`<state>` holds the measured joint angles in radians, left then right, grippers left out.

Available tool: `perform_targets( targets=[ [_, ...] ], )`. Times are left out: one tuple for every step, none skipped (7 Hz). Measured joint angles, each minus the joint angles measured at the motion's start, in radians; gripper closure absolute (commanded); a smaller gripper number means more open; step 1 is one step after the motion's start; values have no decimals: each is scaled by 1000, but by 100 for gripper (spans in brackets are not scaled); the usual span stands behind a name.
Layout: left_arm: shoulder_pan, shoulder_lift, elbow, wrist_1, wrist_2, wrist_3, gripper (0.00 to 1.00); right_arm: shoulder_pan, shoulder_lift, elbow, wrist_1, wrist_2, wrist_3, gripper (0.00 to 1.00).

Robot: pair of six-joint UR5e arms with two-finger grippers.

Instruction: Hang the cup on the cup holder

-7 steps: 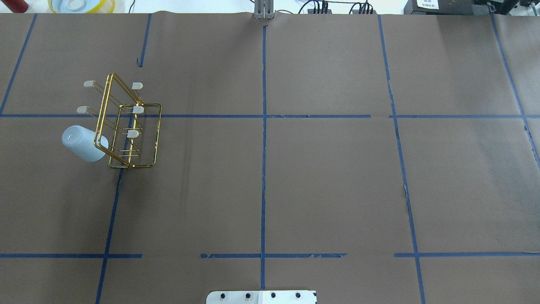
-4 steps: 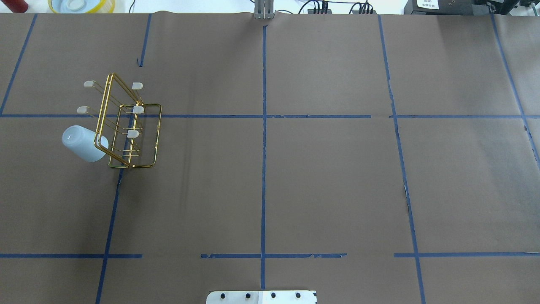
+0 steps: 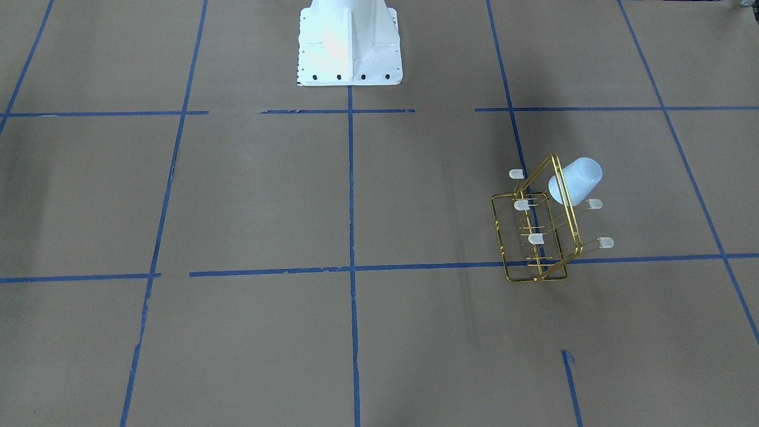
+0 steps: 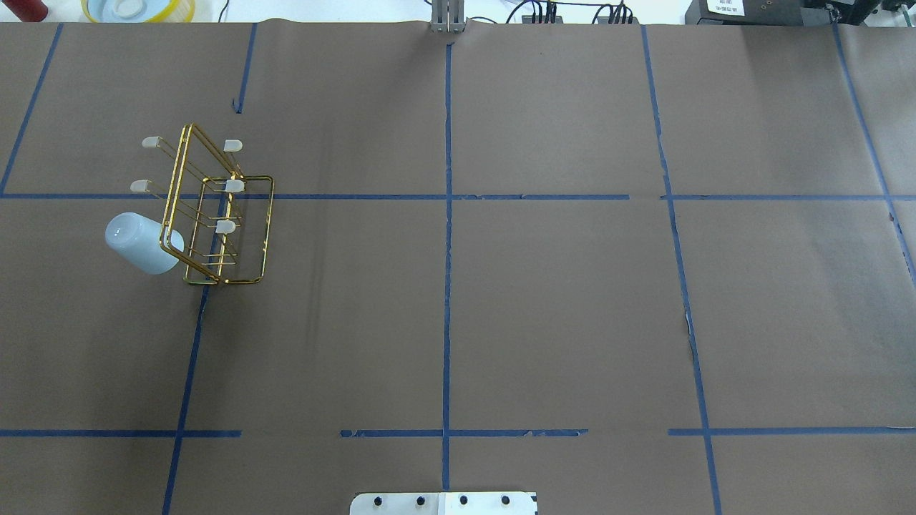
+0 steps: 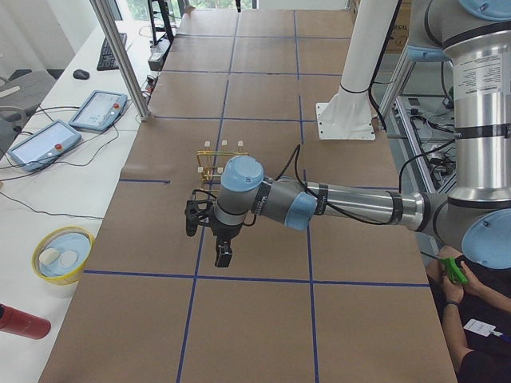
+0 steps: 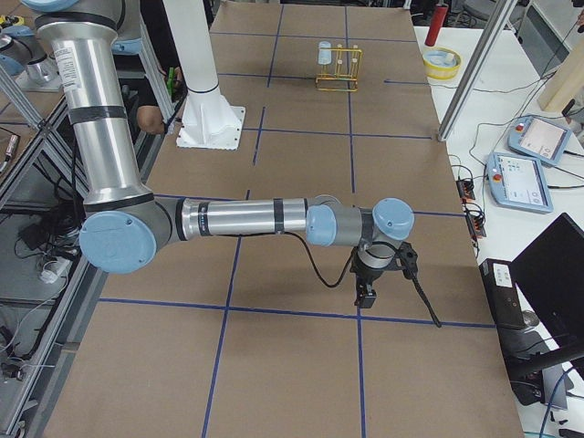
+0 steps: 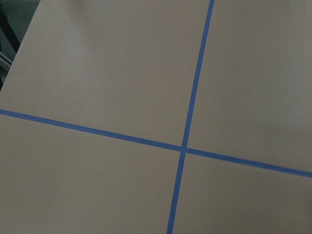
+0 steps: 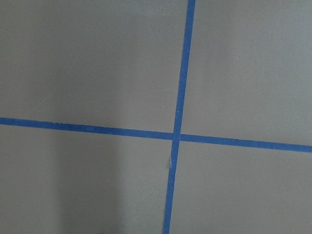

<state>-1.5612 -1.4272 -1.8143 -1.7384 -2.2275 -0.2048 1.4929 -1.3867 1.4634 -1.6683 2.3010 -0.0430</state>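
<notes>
Overhead, cup (image 4: 140, 243) hangs on cup holder (image 4: 207, 212); only side views show hands (image 5: 223, 254) (image 6: 365, 297), both open and empty.

Cup (image 4: 139, 243): small pale blue-white tumbler, no handle; it sat tilted over a prong at the cup holder (image 4: 234, 186) corner nearest robot, outer side, closed base up & out, mouth vs frame. Holder: gold wire rack, stood upright on table's left part, w/ five whitish caps (image 4: 150, 142) bare
</notes>
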Motion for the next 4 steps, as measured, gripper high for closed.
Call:
perform_targets(
  targets=[
    [-8,1,6,48,-31,99,0,0,0,0,0,0,0,0],
    [-10,8,13,70,-59,162,0,0,0,0,0,0,0,0],
    [-12,20,17,82,-95,204,0,1,0,0,0,0,0,0],
    [-14,29,17,93,-140,225,0,1,0,0,0,0,0,0]
  ],
)
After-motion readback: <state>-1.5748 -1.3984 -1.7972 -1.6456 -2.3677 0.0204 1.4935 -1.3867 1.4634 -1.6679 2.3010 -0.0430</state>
